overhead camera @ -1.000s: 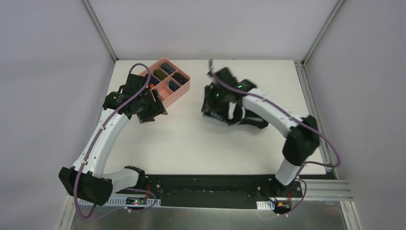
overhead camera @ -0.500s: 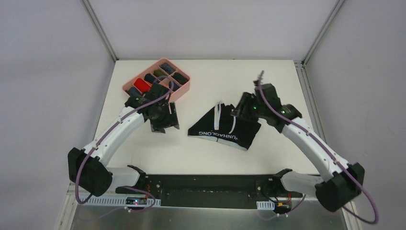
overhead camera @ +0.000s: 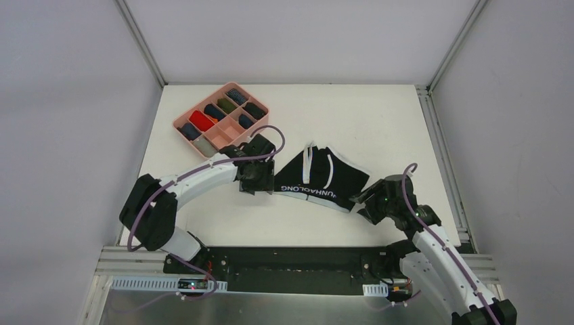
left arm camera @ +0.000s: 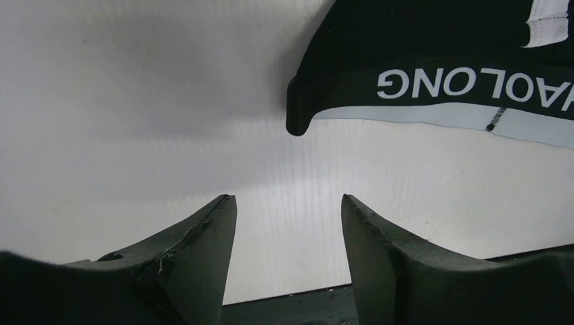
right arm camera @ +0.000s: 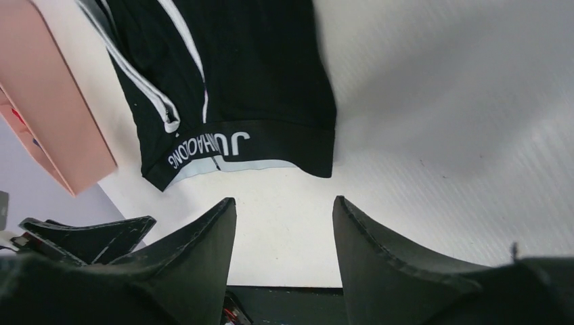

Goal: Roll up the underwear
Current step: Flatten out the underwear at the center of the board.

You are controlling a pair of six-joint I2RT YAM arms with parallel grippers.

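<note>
Seen from above, the black cloth briefs with white seams and waistband lettering (overhead camera: 323, 177) lie flat on the white table (overhead camera: 379, 122), between the left gripper (overhead camera: 264, 184) and the right gripper (overhead camera: 362, 198). In the left wrist view the jaws stand apart and empty, with the waistband corner just ahead. In the right wrist view the jaws are spread and hold nothing, with the briefs ahead.

Even, diffuse light from above washes the white bench (overhead camera: 379, 122) in the top view, leaving only faint shadows beneath the arms. From the left wrist, the bench glares at centre and greys toward upper left, the left pincer (left arm camera: 288, 203) dark along the bottom. The right wrist view smears soft at upper right; lettering on the black underwear (right arm camera: 257, 74) reads clear.
</note>
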